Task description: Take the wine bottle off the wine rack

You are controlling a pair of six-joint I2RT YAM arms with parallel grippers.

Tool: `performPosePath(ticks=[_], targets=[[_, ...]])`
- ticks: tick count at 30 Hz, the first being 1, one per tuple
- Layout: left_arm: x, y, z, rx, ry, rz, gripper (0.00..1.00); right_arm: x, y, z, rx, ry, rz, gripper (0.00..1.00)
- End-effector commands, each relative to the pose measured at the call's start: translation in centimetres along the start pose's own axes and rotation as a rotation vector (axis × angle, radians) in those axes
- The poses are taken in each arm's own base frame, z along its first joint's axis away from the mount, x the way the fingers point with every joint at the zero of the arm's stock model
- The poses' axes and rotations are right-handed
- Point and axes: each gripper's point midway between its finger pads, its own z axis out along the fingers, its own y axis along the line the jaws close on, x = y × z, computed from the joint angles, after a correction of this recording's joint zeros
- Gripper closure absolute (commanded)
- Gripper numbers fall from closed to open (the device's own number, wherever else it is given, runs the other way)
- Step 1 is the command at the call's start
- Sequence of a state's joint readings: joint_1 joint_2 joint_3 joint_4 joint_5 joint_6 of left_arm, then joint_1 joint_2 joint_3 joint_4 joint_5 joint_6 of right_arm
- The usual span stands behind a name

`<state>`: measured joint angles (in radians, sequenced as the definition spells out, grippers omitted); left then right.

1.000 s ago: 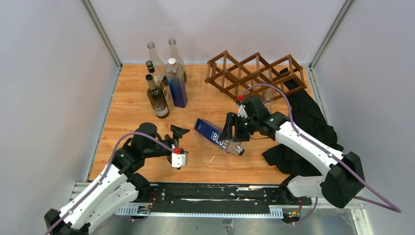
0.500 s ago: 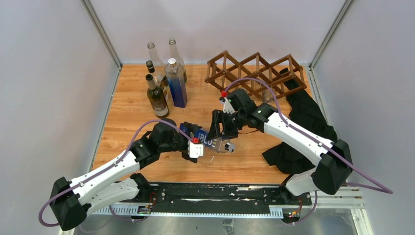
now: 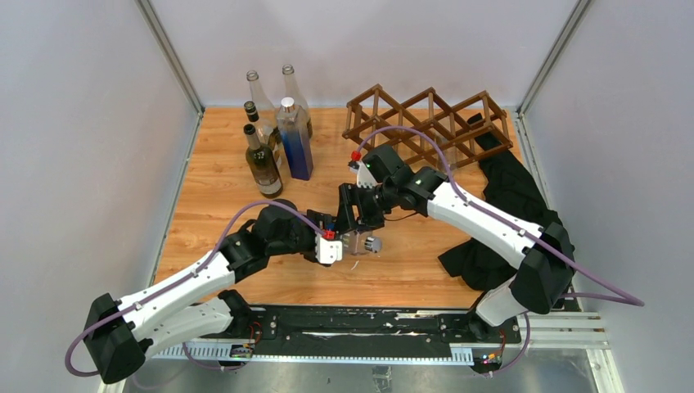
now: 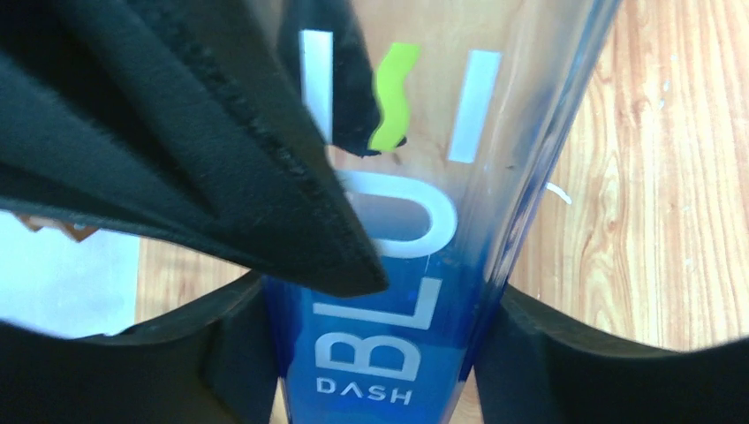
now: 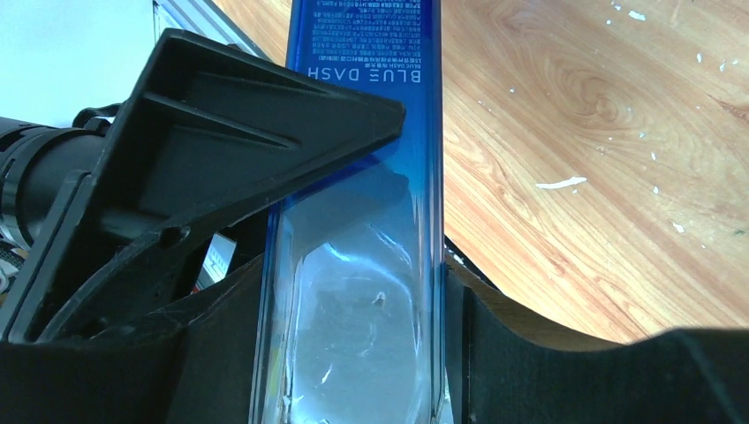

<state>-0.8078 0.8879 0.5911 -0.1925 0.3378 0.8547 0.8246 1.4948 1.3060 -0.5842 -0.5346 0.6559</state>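
Observation:
The wine bottle (image 3: 365,242) is a square blue-and-clear bottle lettered "BLUE DASH", held lying above the table's middle. My right gripper (image 3: 354,219) is shut on its clear upper half (image 5: 362,309), one finger on each side. My left gripper (image 3: 331,229) is closing on the blue lower body (image 4: 389,353), its jaws on both sides. In each wrist view the other gripper's black finger crosses the bottle. The wine rack (image 3: 425,123), a brown wooden lattice, stands at the back right with a clear bottle showing in one of its cells.
Several upright bottles (image 3: 274,143) stand at the back left, one of them a matching blue square bottle. A black cloth (image 3: 507,217) lies at the right under the right arm. Grey walls enclose the table on three sides.
The right arm carried the bottle leftward, away from the rack. The left arm reached in from the left and began closing its jaws on the blue body.

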Motion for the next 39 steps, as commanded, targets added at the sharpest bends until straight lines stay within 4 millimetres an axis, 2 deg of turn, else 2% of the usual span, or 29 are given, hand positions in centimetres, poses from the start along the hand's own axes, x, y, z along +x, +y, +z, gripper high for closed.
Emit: performPosePath(ticks=[1,3,4,5,6,7,8,13,19,25,31,35,39], targets=[[-0.7,0.8,-0.4,-0.021,-0.003,0.025,0.39,-1.5,6.2,-2.5,-0.204,-0.053,-0.123,0.63],[-0.8,1.0,-0.5,-0.027,-0.002,0.022,0.55,-1.4,6.1,-2.9,-0.203,-0.063,-0.125,0.52],[-0.9,1.2,-0.6,-0.036,-0.004,0.022,0.70,-1.3,5.9,-3.0,-0.202,-0.065,-0.123,0.46],[-1.1,1.5,-0.7,-0.049,-0.008,0.021,0.79,-1.3,5.8,-3.2,-0.202,-0.069,-0.117,0.42],[-1.2,1.8,-0.8,-0.067,-0.013,0.017,0.85,-1.3,5.6,-3.4,-0.202,-0.072,-0.110,0.38],[-1.5,2.3,-0.9,-0.090,-0.019,0.013,0.96,-1.2,5.3,-3.7,-0.203,-0.077,-0.102,0.33],[-1.6,2.6,-1.0,-0.106,-0.021,0.010,1.00,-1.3,5.1,-3.9,-0.201,-0.084,-0.096,0.29],[-2.4,4.0,-1.8,-0.167,-0.036,-0.018,1.00,-2.2,4.3,-6.5,-0.208,-0.156,-0.078,0.13],[-5.0,5.9,-3.4,-0.240,-0.112,-0.096,1.00,-3.2,3.0,-9.4,-0.205,-0.252,-0.081,0.07],[-6.6,8.6,-5.2,-0.312,-0.157,-0.316,1.00,-4.1,1.9,-12.0,-0.154,-0.396,-0.167,0.05],[-5.2,11.2,-5.9,-0.345,-0.175,-0.612,1.00,-4.3,1.7,-12.1,-0.179,-0.508,-0.219,0.03],[-4.9,11.3,-5.6,-0.322,-0.187,-0.693,1.00,-4.9,2.4,-11.2,-0.148,-0.546,-0.285,0.02],[-5.1,10.8,-5.4,-0.295,-0.202,-0.739,1.00,-5.9,3.9,-10.3,-0.115,-0.579,-0.370,0.02]])
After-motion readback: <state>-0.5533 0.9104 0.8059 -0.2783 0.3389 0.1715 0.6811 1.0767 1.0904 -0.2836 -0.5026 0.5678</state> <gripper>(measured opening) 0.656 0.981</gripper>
